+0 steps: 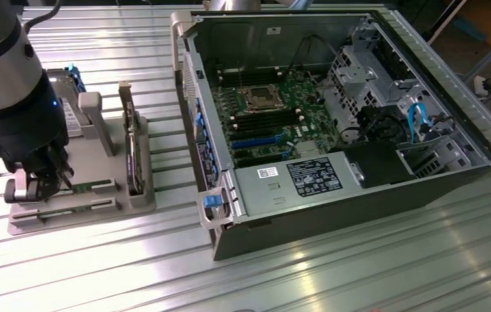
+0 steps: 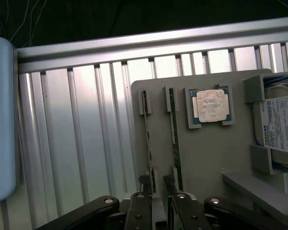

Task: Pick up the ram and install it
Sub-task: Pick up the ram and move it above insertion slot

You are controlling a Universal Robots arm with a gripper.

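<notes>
The ram [image 2: 147, 134], a long, thin circuit-board stick, stands on edge in a slot of the flat grey plastic holder [image 2: 206, 158], with a second stick of the same kind [image 2: 174, 139] in the slot just beside it, parallel. In the exterior view their long axis runs across the holder's near part, from the exterior view's left to its right. The dark two-fingered gripper [image 2: 157, 187] hangs over the sticks' left ends. Its fingertips [image 2: 145, 184] stand a narrow gap apart, the end of one stick showing between them, and they hold nothing.

The wrist view shows the sticks' thin top edges, a square silver processor chip [image 2: 211, 105] in a recess, and a silver labelled hard drive [image 2: 278, 124]. The exterior view shows the thick dark arm [image 1: 6, 97], a dark expansion card [image 1: 132, 149] upright in the holder, and to the right the open black computer case [image 1: 453, 188] with its green motherboard [image 1: 271, 117], on the ribbed metal table [image 1: 97, 266].
</notes>
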